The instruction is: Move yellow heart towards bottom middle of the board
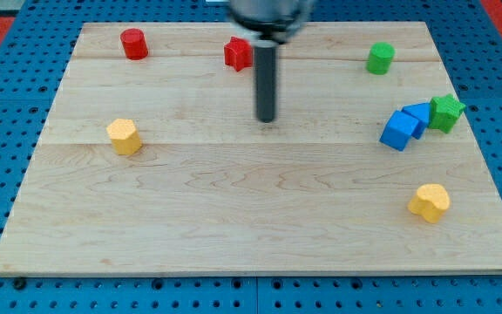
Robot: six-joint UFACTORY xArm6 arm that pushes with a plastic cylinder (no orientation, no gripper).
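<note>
The yellow heart [430, 202] lies near the view's bottom right of the wooden board [251, 227]. My tip [267, 119] stands on the board a little above its middle, far to the left of and above the yellow heart, touching no block. A red star [238, 54] sits just above and left of the rod.
A yellow hexagon [124, 136] is at the left. A red cylinder [133, 44] is at the top left. A green cylinder [379, 58] is at the top right. Two blue blocks [403, 126] and a green star [446, 112] cluster at the right edge.
</note>
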